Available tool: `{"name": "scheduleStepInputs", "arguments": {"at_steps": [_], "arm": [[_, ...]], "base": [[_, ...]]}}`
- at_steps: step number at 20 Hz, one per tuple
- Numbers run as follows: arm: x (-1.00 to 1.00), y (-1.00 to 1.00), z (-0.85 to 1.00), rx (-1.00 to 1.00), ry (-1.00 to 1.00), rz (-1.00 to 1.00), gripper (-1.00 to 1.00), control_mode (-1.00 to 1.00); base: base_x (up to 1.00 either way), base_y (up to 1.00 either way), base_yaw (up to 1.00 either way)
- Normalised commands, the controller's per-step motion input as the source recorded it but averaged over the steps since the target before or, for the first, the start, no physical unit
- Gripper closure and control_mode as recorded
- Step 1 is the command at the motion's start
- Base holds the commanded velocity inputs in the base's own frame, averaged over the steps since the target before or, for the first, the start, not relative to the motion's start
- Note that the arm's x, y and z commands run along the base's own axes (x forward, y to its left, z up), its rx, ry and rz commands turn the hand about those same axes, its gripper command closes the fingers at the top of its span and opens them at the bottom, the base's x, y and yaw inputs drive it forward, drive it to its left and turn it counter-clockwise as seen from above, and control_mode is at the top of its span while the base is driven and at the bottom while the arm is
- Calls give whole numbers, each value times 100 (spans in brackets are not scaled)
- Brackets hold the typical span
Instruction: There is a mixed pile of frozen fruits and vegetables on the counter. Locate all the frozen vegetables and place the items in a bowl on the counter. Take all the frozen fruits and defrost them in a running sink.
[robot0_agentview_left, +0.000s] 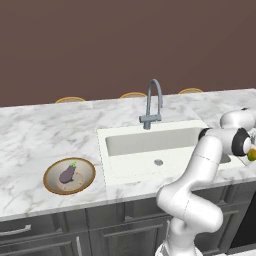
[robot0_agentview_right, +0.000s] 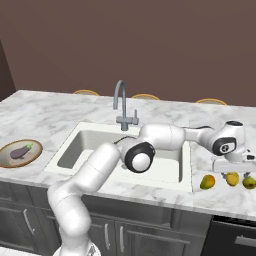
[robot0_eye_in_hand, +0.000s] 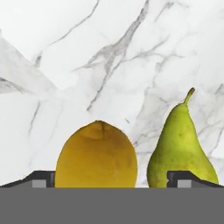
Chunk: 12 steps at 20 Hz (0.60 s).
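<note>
White marble counter (robot0_agentview_right: 45, 117) with sink (robot0_agentview_right: 90, 145) and tap (robot0_agentview_right: 121, 105); open gripper (robot0_agentview_right: 235, 172) over fruit at the right end.
Gripper jaws wide, holding nothing, above three small fruits near the front edge: yellow-orange round fruit (robot0_eye_in_hand: 96, 155) sits between the fingertips (robot0_eye_in_hand: 41, 178), green pear (robot0_eye_in_hand: 181, 151) just beside it. Eggplant (robot0_agentview_left: 68, 174) lies in the bowl (robot0_agentview_left: 87, 182), left of the sink near the front edge. Bare counter lies behind the sink.
</note>
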Motion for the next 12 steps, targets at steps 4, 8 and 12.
{"name": "scheduleStepInputs", "arguments": {"at_steps": [4,8,12], "arm": [[-5,-6,-22,0,3,-4,-100,-100],[-6,0,-27,1,3,-4,-100,-100],[-12,0,-30,3,6,-6,100,-100]], "base": [[0,0,0],[0,0,0],[0,0,0]]}}
